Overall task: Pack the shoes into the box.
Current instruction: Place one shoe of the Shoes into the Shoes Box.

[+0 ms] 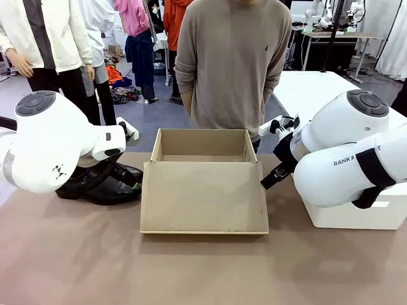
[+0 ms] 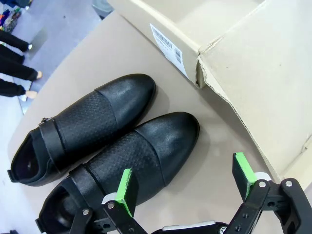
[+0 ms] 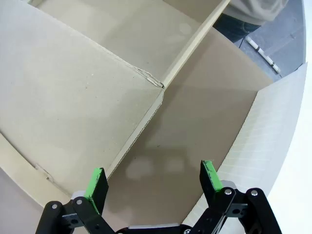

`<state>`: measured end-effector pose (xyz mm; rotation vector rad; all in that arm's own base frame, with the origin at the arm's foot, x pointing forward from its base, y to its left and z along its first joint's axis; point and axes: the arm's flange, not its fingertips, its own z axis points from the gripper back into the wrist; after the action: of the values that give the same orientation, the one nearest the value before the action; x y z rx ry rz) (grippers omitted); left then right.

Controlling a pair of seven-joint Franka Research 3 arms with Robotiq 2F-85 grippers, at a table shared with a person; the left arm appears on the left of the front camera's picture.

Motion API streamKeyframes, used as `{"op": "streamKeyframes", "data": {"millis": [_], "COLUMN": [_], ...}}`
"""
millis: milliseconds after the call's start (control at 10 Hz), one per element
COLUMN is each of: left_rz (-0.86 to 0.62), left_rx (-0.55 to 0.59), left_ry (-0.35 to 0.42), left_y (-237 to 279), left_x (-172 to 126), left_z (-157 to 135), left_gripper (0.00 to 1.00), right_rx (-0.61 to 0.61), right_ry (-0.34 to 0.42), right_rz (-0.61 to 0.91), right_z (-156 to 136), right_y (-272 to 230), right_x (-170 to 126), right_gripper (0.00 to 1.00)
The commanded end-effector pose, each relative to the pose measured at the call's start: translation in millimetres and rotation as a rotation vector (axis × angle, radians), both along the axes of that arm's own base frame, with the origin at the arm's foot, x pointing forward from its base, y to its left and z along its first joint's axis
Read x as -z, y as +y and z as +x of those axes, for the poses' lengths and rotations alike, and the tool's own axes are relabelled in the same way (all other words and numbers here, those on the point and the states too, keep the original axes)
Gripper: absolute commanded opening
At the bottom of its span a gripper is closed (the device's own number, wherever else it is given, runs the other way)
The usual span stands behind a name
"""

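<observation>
Shoes (image 1: 105,183) sit as a pair, side by side and touching, on the surface (image 1: 191,270) just left of the box (image 1: 203,190), outside it, and are partly hidden behind the left arm (image 1: 48,149) in the front view. In the left wrist view the shoes (image 2: 105,146) are glossy black with a textured band and a strap across each, toes pointing toward the box corner (image 2: 253,73), near it but not touching. A white barcode label (image 2: 168,48) is on the box side facing them. Left jaws are released and spread wide, nothing between them, hovering above the toe of the nearer shoe. One green pad (image 2: 126,187) is over that shoe's upper and the other pad (image 2: 242,168) is over bare surface next to the box lid. The box is open, with its tray at the far side toward the person (image 1: 232,63) and its lid folded flat toward the robot; nothing visible in the tray in the front view. The right arm (image 1: 346,159) comes in over the white box (image 1: 356,219), which stands just right of the cardboard box. Right jaws are released too, holding nothing, their pads (image 3: 96,183) over the strip of surface between the lid edge of the box (image 3: 87,83) and the wall of the white box (image 3: 273,126). The person stands at the far edge behind the tray.
</observation>
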<state>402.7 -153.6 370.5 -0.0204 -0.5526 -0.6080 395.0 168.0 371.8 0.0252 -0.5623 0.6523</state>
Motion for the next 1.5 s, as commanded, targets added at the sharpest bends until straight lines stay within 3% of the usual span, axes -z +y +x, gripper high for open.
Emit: {"op": "streamKeyframes", "data": {"millis": [0, 1400], "left_rz": [-0.001, -0.001], "left_rx": [-0.002, -0.002], "left_ry": [0.0, 0.0], "left_y": [1.0, 1.0], "left_x": [0.0, 0.0], "left_z": [0.4, 0.4], "left_gripper": [1.0, 1.0], "right_rx": [0.0, 0.0], "right_ry": [0.0, 0.0], "right_rz": [0.0, 0.0], "right_z": [0.0, 0.0], "right_y": [-0.1, -0.1], "right_x": [0.0, 0.0], "right_gripper": [1.0, 1.0]}}
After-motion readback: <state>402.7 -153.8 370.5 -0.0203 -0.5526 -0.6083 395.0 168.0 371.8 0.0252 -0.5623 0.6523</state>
